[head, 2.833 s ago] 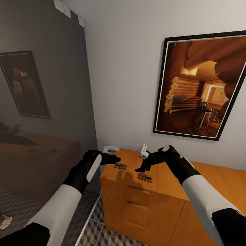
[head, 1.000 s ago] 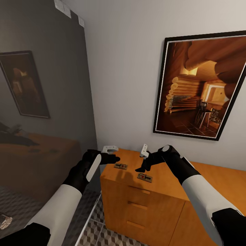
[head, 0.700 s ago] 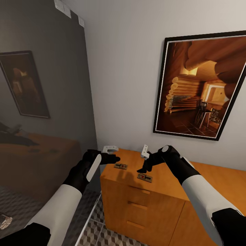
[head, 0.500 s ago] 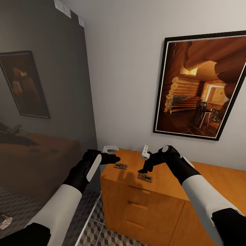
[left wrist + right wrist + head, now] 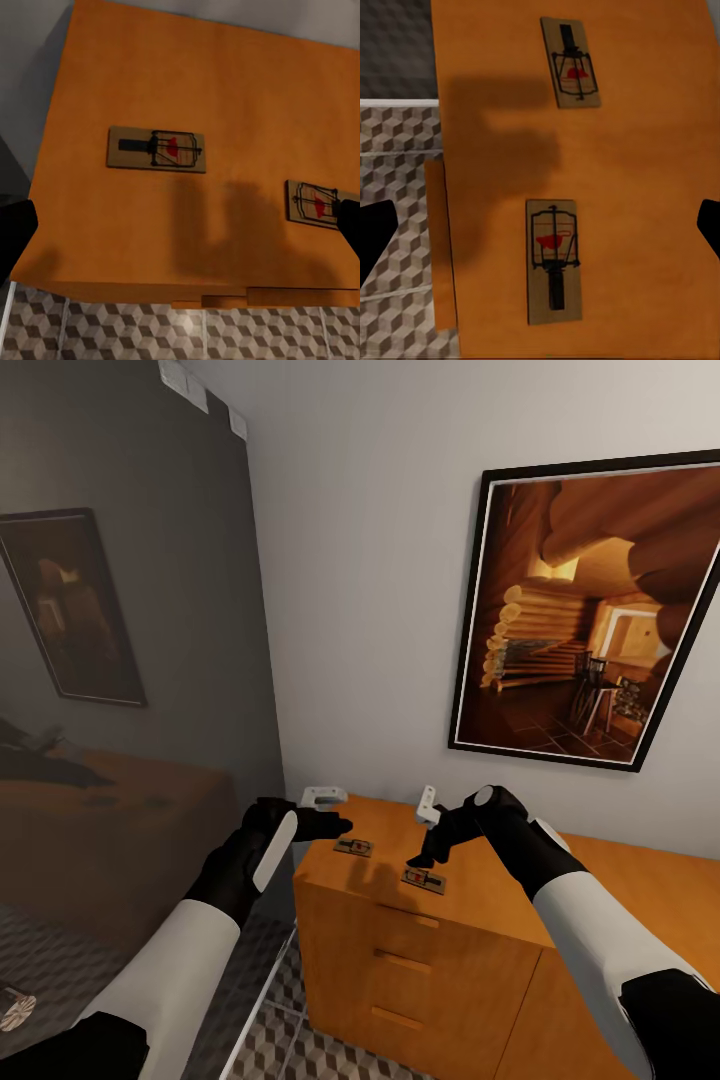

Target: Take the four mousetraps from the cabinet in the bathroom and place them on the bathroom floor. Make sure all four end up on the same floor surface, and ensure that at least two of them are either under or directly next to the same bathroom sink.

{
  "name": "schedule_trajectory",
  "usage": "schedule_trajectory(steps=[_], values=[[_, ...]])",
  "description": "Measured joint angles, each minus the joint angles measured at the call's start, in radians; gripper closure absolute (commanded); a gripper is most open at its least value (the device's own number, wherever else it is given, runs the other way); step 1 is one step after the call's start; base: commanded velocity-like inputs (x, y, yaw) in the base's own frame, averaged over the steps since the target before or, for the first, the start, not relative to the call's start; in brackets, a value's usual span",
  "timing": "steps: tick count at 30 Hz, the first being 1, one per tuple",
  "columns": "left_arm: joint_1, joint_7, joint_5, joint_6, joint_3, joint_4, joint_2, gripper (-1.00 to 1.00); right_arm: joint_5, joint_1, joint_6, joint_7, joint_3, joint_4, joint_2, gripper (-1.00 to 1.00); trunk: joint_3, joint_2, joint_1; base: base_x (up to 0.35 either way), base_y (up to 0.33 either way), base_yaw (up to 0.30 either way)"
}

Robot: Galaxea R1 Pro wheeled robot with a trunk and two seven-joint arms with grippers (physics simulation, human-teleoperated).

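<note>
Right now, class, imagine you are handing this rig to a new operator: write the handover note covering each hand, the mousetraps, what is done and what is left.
Left hand: open, empty, hovering at the cabinet's left edge.
Right hand: open, empty, poised directly above the nearer mousetrap.
Mousetraps: two in view, both flat on the cabinet top; the farther mousetrap lies nearer the left hand. The other two are not accounted for from these views.
Done: arms positioned over the traps; nothing picked up.
Left: grasp each trap, set all four on the cube-patterned bathroom floor, at least two under or beside the sink.
</note>
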State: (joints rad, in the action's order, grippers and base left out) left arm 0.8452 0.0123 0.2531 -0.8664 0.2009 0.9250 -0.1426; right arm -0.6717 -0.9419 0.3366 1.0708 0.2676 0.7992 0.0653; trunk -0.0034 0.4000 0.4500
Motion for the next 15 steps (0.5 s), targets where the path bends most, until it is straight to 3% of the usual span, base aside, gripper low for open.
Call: schedule_trajectory(steps=[15], values=[[0.0,0.0,0.0,0.0,0.0,0.0,0.0,-1.0,-0.044,0.0,0.108,0.006,0.001,0.001,-0.001,-1.0,0.0,0.0,0.0,0.0,0.0,0.0]])
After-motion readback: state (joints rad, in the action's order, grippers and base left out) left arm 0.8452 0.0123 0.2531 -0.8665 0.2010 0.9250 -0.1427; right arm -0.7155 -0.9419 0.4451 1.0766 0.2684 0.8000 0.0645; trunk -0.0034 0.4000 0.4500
